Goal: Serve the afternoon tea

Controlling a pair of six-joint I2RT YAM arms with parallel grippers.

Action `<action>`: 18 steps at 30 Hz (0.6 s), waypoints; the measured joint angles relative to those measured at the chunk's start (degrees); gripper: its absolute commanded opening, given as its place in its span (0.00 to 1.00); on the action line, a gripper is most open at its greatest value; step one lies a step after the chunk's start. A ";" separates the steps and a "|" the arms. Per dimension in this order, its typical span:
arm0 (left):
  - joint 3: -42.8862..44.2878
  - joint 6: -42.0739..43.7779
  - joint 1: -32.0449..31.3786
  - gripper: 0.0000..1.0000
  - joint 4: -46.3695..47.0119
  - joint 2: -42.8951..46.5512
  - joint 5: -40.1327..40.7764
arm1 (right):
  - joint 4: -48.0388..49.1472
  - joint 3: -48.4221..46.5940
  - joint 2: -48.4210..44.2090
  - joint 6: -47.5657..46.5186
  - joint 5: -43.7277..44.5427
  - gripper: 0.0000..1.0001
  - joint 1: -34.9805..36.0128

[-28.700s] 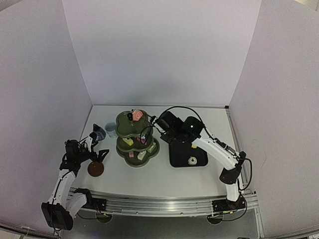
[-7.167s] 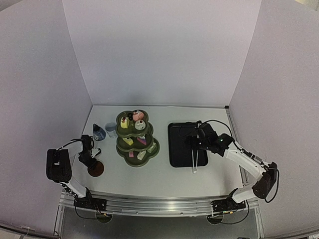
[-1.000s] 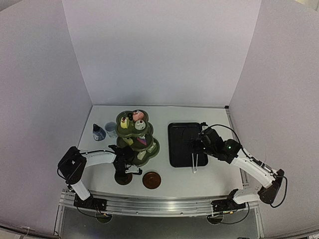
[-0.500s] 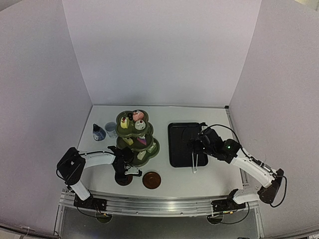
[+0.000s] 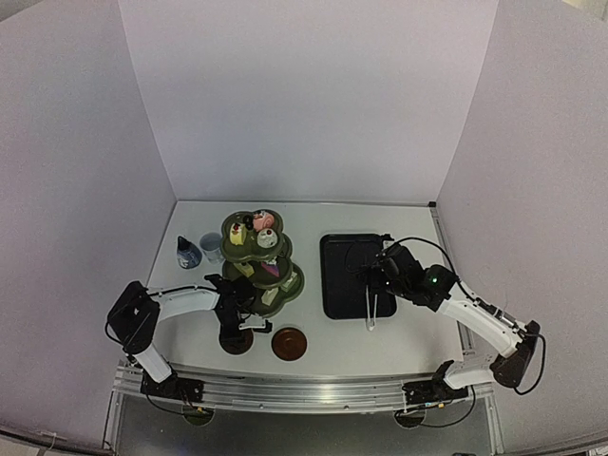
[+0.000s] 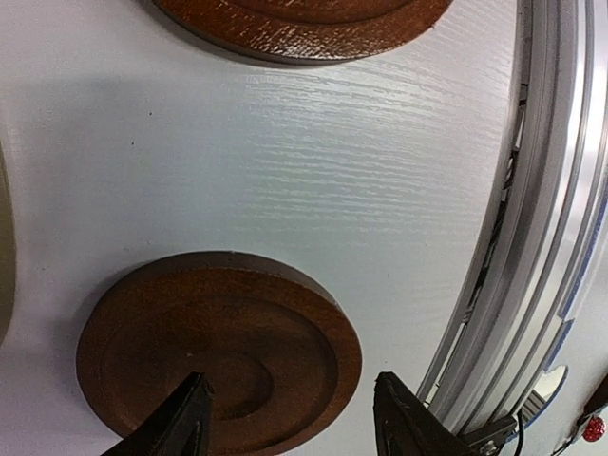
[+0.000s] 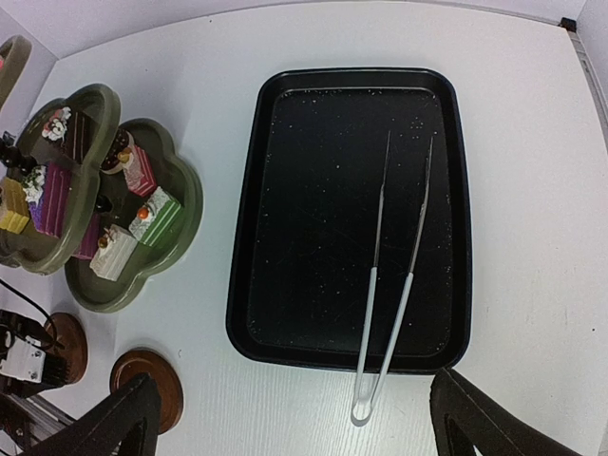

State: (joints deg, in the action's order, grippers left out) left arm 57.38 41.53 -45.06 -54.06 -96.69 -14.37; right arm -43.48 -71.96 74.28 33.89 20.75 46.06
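Left gripper (image 6: 290, 423) hovering low over a round wooden coaster (image 6: 218, 351), jaws parted, gripping nothing.
Risk: finger snagging the raised rim on lift-off, dragging or flipping the glossy brown disc into its twin (image 6: 304, 24) nearby. Wrist close to the dark green scalloped stand (image 5: 285, 285); possible nudge, toppling the small iced pastries (image 7: 155, 214). Right gripper (image 7: 296, 408) wide open, empty, above thin metal tongs (image 7: 380, 313) in the speckled black tray (image 7: 249, 237). White cup (image 5: 212, 247) and blue jug (image 5: 188, 254) back left beside the stand, well apart from both coasters.
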 measured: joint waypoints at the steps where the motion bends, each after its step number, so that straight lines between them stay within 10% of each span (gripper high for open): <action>1: 0.25 0.00 0.00 0.60 -0.74 0.36 -0.05 | 0.00 0.00 0.00 0.00 0.00 0.96 0.00; 18: 4.71 12.82 23.46 0.68 -20.75 15.94 -1.26 | 0.00 0.00 0.01 -0.02 -0.20 0.96 0.00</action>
State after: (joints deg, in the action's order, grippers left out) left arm 62.09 54.35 -21.59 -74.81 -80.74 -15.63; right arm -43.48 -71.96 74.29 33.87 20.56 46.06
